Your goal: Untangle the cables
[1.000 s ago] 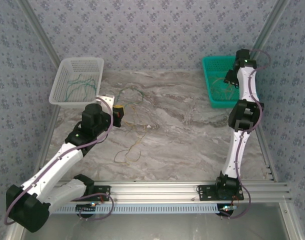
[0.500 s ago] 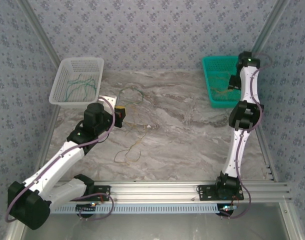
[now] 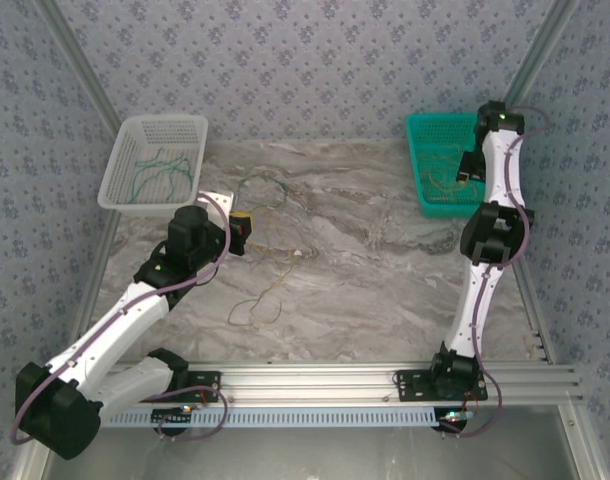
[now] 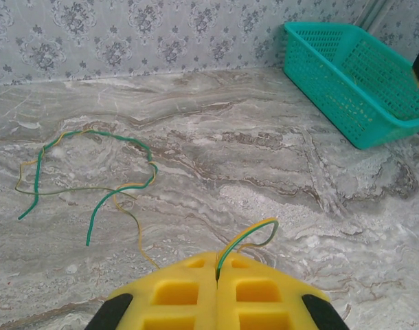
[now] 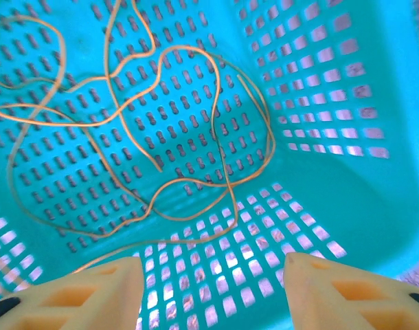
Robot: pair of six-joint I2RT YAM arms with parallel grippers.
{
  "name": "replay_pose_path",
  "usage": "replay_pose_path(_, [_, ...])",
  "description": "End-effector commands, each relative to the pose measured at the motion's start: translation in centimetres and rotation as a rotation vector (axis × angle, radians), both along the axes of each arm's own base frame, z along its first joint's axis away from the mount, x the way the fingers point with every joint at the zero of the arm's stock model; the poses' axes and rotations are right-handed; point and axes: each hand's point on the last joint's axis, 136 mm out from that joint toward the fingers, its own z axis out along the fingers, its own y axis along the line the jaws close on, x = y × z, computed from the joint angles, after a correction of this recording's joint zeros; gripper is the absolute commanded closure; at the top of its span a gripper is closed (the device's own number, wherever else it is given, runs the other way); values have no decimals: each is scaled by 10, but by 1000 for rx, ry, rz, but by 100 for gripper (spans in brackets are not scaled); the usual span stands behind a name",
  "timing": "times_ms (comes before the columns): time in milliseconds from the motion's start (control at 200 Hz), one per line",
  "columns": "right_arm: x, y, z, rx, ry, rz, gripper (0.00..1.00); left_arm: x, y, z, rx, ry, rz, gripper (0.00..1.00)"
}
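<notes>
Yellow-padded left gripper (image 4: pixel 217 265): clamped tight on a pinched strand (image 4: pixel 249 234); the strand is green and yellow together, arching up just ahead of the fingertips and curving down to their right
Grey marbled tabletop (image 4: pixel 264 158): carries everything not yet sorted
Green-and-yellow loose cables (image 4: pixel 153 168): ahead and to the left of the left gripper; near it but apart; long axis lying crosswise to its reach; a thin yellow tail runs back toward the gripper, though whether it joins the pinched strand cannot be told
Yellow-padded right gripper (image 5: pixel 211 260): fingers standing apart, nothing between them; hovering over the basket floor
Mesh teal basket (image 5: pixel 347 192): directly beneath the right gripper; far ahead and to the right of the left gripper
Orange-yellow sorted cables (image 5: pixel 215 137): loose loops on the basket floor, below and ahead of the right gripper
Plastic white basket (image 3: pixel 165 120): just beyond the left gripper, to its left; a few green strands inside
Nearer arm: left; the right gripper is well apart from the loose cables
Judgement: drawing the pinched strand away from the loose cables looks like the step in hand; snagging at a crossing is the risk
</notes>
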Motion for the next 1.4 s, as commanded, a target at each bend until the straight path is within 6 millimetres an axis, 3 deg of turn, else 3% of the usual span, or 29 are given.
replay_pose_path(0, [-11, 0, 54, -51, -96, -24, 40, 4, -6, 26, -46, -55, -7, 100])
replay_pose_path(130, [-17, 20, 84, -3, -182, 7, 41, 3, -8, 34, -59, -67, -17, 100])
replay_pose_path(190, [-17, 42, 99, 57, -256, 56, 41, 1, -12, 40, -78, -70, -41, 100])
replay_pose_path(270, [-22, 85, 125, 166, -393, 164, 41, -2, -22, 46, -110, -69, -88, 100])
replay_pose_path(305, [-24, 110, 140, 204, -473, 232, 40, -3, -26, 46, -128, -63, -104, 100])
replay_pose_path(390, [-38, 174, 155, 287, -641, 399, 37, -4, -40, 35, -145, -25, -151, 100])
replay_pose_path(465, [-63, 257, 160, 398, -766, 696, 30, -6, -50, 14, -111, 22, -172, 100])
replay_pose_path(540, [-93, 323, 131, 530, -787, 911, 28, -8, -55, -1, -110, 60, -179, 100])
replay_pose_path(590, [-109, 350, 105, 601, -738, 983, 28, -8, -52, -13, -102, 83, -160, 100])
replay_pose_path(705, [-133, 367, 35, 654, -561, 993, 30, -11, -44, -50, -67, 165, -112, 100])
replay_pose_path(810, [-157, 377, 2, 668, -479, 1059, 30, -23, -44, -89, -23, 283, -115, 100])
replay_pose_path(894, [-176, 388, -14, 651, -439, 1142, 29, -36, -45, -120, 3, 362, -116, 100])
replay_pose_path(1079, [-192, 396, -35, 598, -425, 1257, 25, -58, -31, -167, 41, 495, -62, 100])
replay_pose_path(1274, [-212, 425, -45, 483, -432, 1477, 17, -69, -22, -196, 96, 595, -23, 100])
replay_pose_path(1394, [-221, 441, -70, 436, -369, 1557, 16, -67, -17, -206, 117, 627, 29, 100])
